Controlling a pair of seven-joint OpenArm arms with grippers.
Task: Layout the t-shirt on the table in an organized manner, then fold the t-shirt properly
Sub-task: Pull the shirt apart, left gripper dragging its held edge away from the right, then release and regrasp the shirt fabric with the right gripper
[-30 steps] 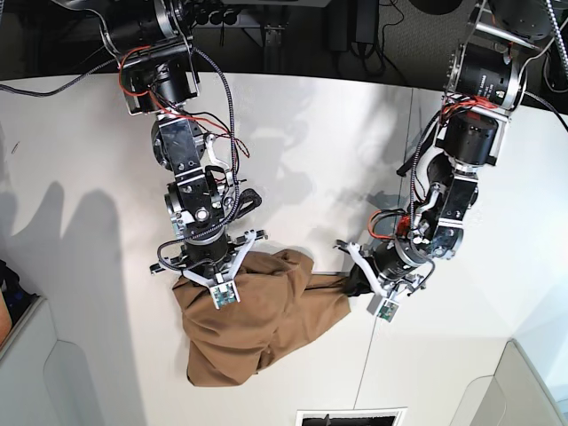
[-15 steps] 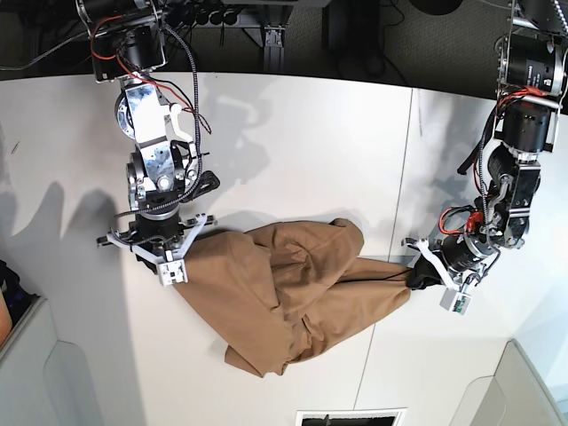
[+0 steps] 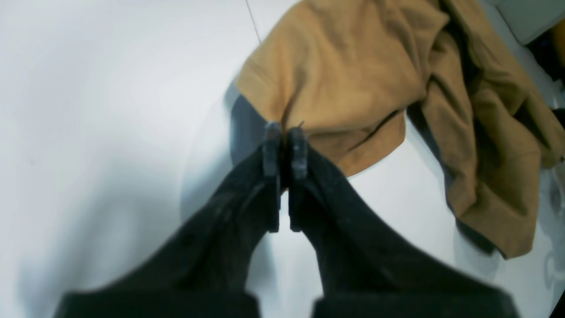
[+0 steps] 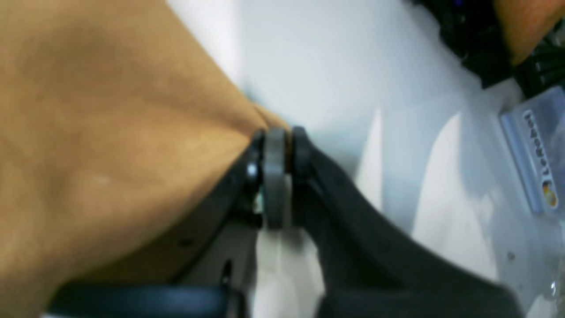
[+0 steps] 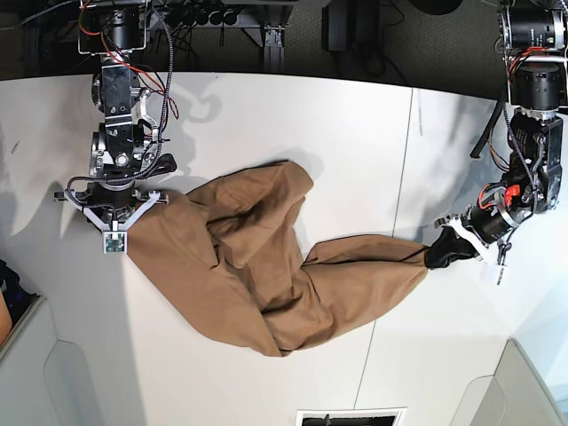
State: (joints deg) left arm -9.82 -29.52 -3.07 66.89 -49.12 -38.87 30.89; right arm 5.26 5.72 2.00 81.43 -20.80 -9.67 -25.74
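Arms spread wide, I hold the t-shirt [image 5: 257, 266] over the counter [image 5: 355, 133].
My left pincer [image 5: 437, 253] and right pincer [image 5: 124, 217] each pinch an opposite edge, clamped tight.

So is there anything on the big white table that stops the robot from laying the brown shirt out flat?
Nothing visible does. Both grippers, left and right, already pinch opposite edges of the tan cloth t-shirt, with nothing between. The flat white table around it shows only bare surface. The shirt's middle is bunched and twisted.

One label [image 4: 539, 165] could be read. It said "LeRobot" (beside a small round logo) and sat on a clear panel at the right edge.
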